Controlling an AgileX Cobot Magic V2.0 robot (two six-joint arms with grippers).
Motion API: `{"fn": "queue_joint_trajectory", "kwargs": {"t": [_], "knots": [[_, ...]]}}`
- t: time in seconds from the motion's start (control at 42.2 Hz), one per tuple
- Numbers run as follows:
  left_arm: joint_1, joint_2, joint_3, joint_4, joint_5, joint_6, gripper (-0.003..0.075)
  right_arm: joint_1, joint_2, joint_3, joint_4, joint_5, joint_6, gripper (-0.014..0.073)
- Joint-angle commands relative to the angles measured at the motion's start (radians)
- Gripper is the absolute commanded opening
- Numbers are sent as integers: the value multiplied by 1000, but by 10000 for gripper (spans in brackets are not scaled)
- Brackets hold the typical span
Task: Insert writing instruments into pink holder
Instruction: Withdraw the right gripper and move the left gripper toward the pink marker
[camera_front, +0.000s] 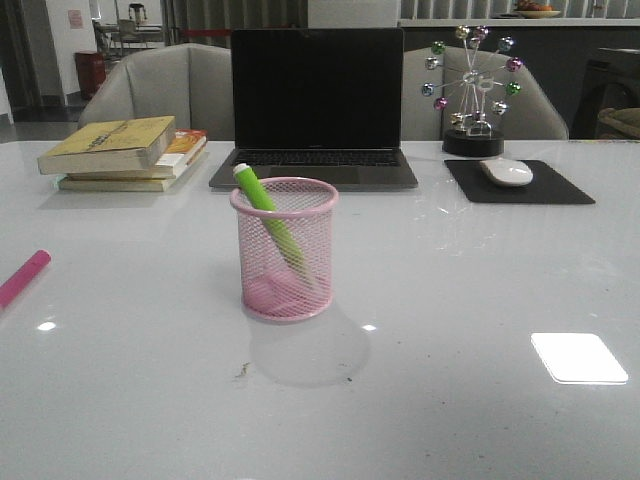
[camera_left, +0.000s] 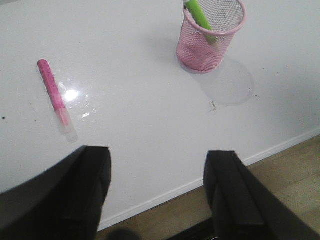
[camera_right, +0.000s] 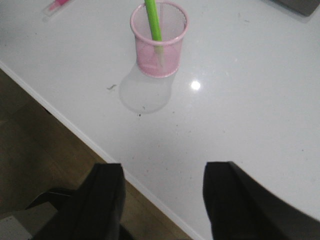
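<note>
The pink holder (camera_front: 285, 250) is standing upright in the middle of the white table (camera_front: 480, 300), a little nearer than the laptop (camera_front: 317, 105). The green marker (camera_front: 268, 215) is sitting inside it, leaning so its pale tip is poking out over the far-left part of the rim. The pink marker (camera_front: 22, 277) is lying flat on the table at the far left, well apart from the holder, running off the left edge of the front view. In the left wrist view that pink marker (camera_left: 56, 97) is showing in full, with bare tabletop all around it.

The left gripper (camera_left: 157, 195) is hanging with its two dark fingers (camera_left: 80, 185) spread wide and nothing between them, above the near edge of the table, where the white edge is giving way to the floor. The right gripper (camera_right: 162, 200) is likewise spread and holding nothing, over the near table edge on the holder's right side.

Open surface is stretching between the holder and the near edge, and to its left and right. Further back, a stack of books (camera_front: 125, 152) is sitting far left, and a mouse (camera_front: 507, 171) on a dark pad (camera_front: 520, 185) far right, beside a metal ball ornament (camera_front: 472, 90).
</note>
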Motion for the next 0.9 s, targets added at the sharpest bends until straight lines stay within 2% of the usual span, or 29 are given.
{"fn": "queue_joint_trajectory", "kwargs": {"t": [0.0, 0.142, 0.19, 0.284, 0.426, 0.877], "knots": [[-6, 22, -28, 17, -75, -63, 497, -1, -25, -25, 0, -18, -11, 469], [-6, 92, -30, 137, -75, -184, 596, -1, -26, -25, -6, -5, -11, 469], [-6, 129, -37, 180, -72, -226, 608, -1, -26, -25, 0, -2, -11, 469], [-6, 212, -61, 251, -64, -294, 604, -1, -26, -25, 0, -2, -11, 469], [6, 358, -111, 268, -68, -304, 604, -1, -26, -25, 0, -2, -11, 469], [181, 891, -409, 263, -85, -303, 604, -1, -26, -25, 0, -2, -11, 469]]}}
